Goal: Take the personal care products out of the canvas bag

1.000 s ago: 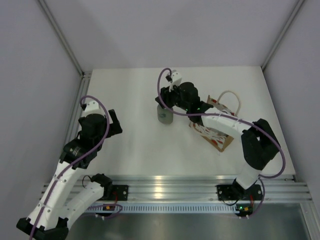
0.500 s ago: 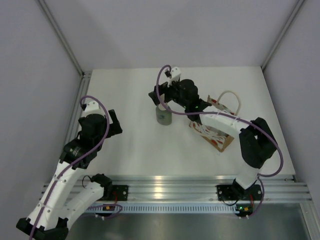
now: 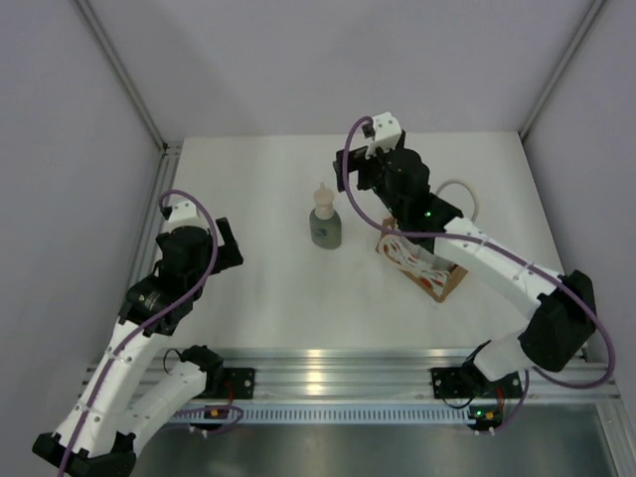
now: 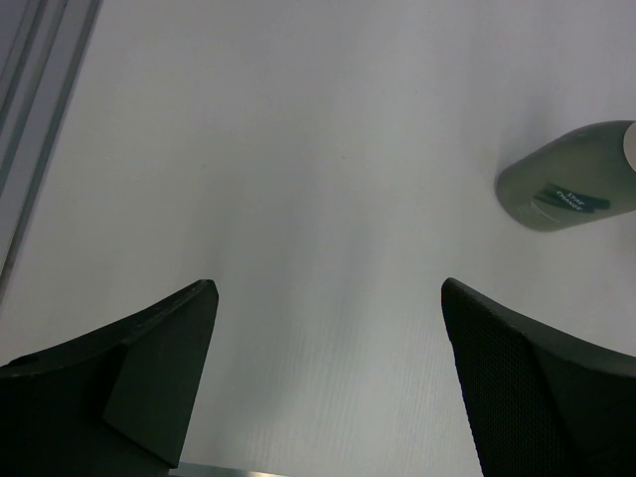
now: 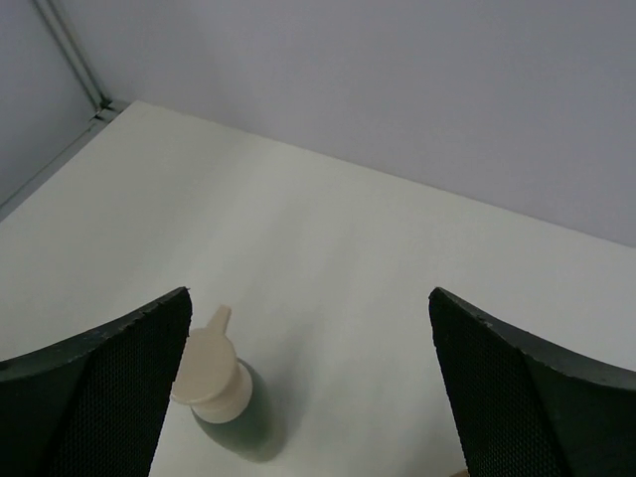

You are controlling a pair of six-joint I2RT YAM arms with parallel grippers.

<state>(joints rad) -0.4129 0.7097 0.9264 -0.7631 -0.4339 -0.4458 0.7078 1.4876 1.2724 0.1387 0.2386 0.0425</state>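
A grey-green bottle with a beige pump top [image 3: 324, 223] stands upright on the white table, left of the canvas bag [image 3: 425, 268]. The tan bag has a red-and-white print and a cream rope handle [image 3: 465, 191], and my right arm covers much of it, so its inside is hidden. My right gripper [image 3: 360, 171] hangs open above the table, up and right of the bottle and apart from it. In the right wrist view the bottle [image 5: 214, 383] sits low beside the left finger of that gripper [image 5: 310, 294]. My left gripper [image 3: 237, 246] is open and empty, with the bottle [image 4: 571, 187] ahead on its right.
Grey walls close the table on the left, back and right, with a metal post [image 5: 70, 50] in the back left corner. A metal rail [image 3: 397, 373] runs along the near edge by the arm bases.
My right gripper opened off the bottle's top, then rose and swung right and back, leaving the bottle standing on the table. The left arm has not moved.
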